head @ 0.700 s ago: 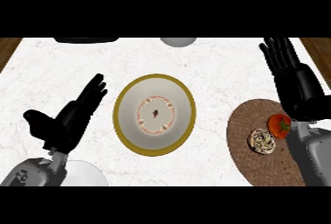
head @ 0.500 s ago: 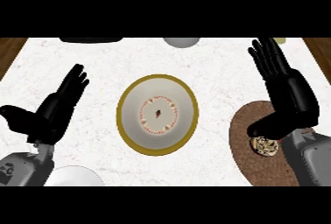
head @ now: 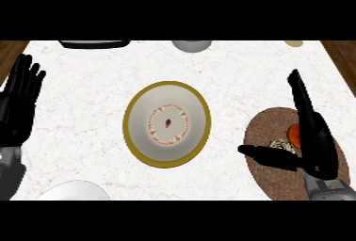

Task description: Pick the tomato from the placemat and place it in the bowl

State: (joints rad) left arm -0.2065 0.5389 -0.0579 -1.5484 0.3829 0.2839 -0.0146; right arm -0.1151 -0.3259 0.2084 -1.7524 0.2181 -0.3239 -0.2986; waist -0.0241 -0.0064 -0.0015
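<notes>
A brown round placemat (head: 268,176) lies at the right of the counter. On it sits the red tomato (head: 294,134), mostly hidden behind my right hand (head: 314,136), which stands edge-on over the mat with fingers straight and the thumb stretched out to the left. A small speckled item (head: 281,144) lies beside the tomato. The bowl (head: 167,123), white with a gold rim and a ring pattern inside, rests in the middle of the counter. My left hand (head: 17,106) rests open at the left edge, fingers up.
A white rounded object (head: 73,192) shows at the lower left edge. At the far edge are a dark flat item (head: 94,44), a grey round object (head: 191,45) and a small tan piece (head: 294,43). Wooden trim borders the marble top.
My right hand has turned edge-on and dropped over the placemat, now covering most of the tomato. My left hand has swung out to the left edge. The view has barely shifted.
</notes>
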